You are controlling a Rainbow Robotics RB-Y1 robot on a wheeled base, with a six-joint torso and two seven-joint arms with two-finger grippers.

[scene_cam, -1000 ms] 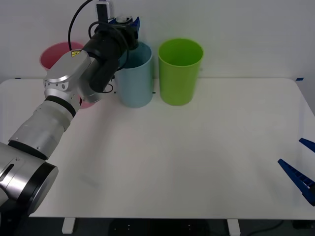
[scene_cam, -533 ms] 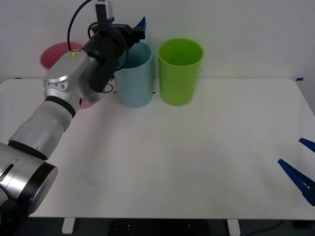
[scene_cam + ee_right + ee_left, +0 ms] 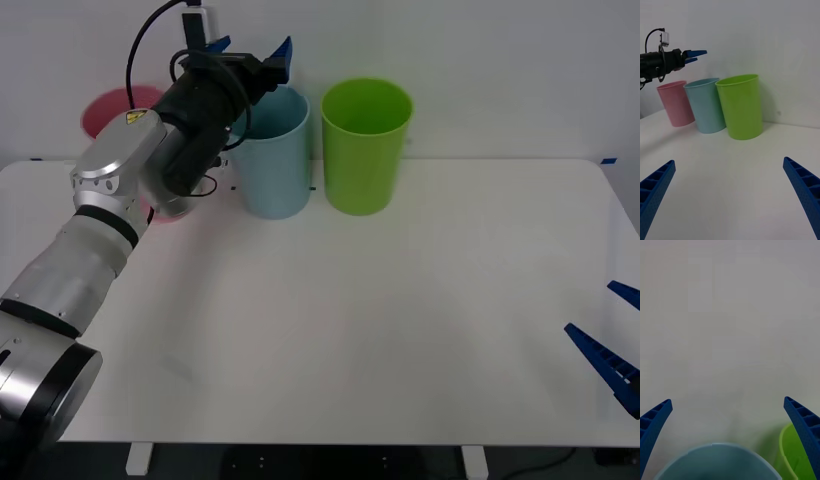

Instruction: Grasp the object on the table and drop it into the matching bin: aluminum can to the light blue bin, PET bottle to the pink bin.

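Note:
My left gripper point(image 3: 252, 47) hangs open just above the rim of the light blue bin point(image 3: 275, 160), with nothing between its fingers. In the left wrist view the bin's mouth point(image 3: 718, 461) lies directly below the spread fingers point(image 3: 655, 423). The aluminum can is hidden from me. The pink bin point(image 3: 110, 110) stands to the left of the blue one, partly behind my left arm. The right wrist view takes in the left gripper point(image 3: 696, 55) over the light blue bin point(image 3: 707, 107) and the pink bin point(image 3: 675, 103). My right gripper point(image 3: 590, 307) is parked open at the table's right edge.
A bright green bin point(image 3: 365, 145) stands close to the right of the blue one, and its rim point(image 3: 797, 453) shows in the left wrist view. All three bins line up along the back of the white table point(image 3: 350, 300), against a plain wall.
One second ago my left gripper held the can over the light blue bin. Its fingers have since spread and the can is gone from them. The left arm has shifted slightly left.

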